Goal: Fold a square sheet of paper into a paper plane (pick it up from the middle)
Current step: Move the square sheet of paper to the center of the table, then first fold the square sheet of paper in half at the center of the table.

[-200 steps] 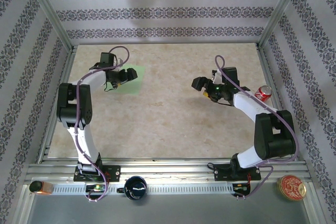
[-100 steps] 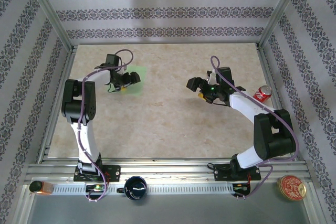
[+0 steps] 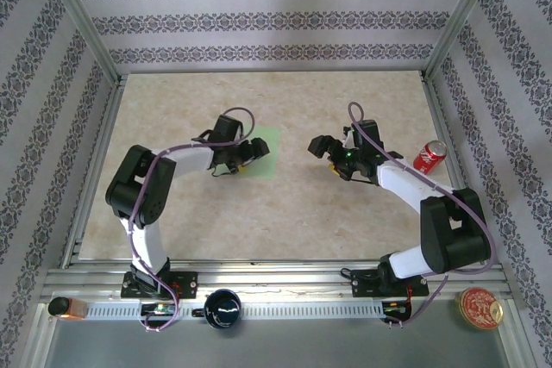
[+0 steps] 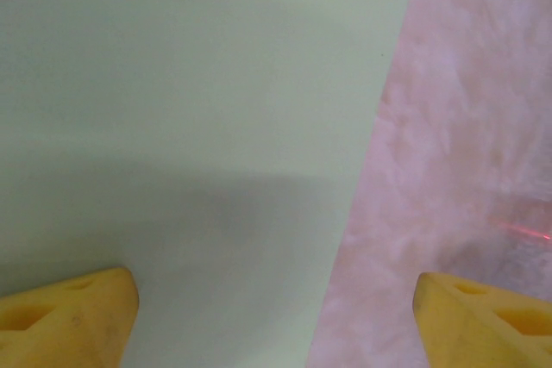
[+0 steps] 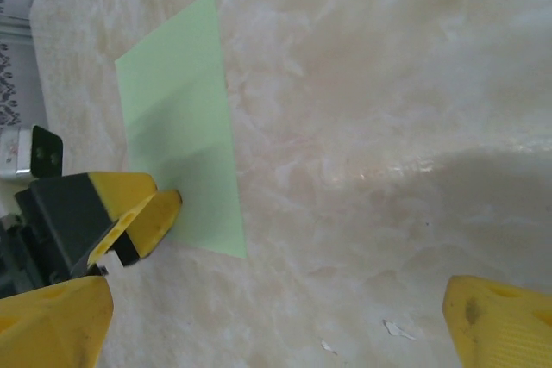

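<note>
- The square sheet of paper (image 3: 266, 163) lies flat on the worktop (image 3: 285, 213), just left of frame centre.
- The left fingers (image 3: 252, 149) are released and straddle one edge of the paper.
- The right fingers (image 3: 317, 146) are spread wide and empty, to the right of it.

Square sheet of thin light-green paper (image 3: 268, 165) flat on the marbled table top (image 3: 285, 221), left of centre; left gripper (image 3: 248, 154) over its left part; right gripper (image 3: 323, 149) right of it, apart; red drinks can (image 3: 429, 155) further right; dark mug (image 3: 222, 308) on the near rail.
</note>
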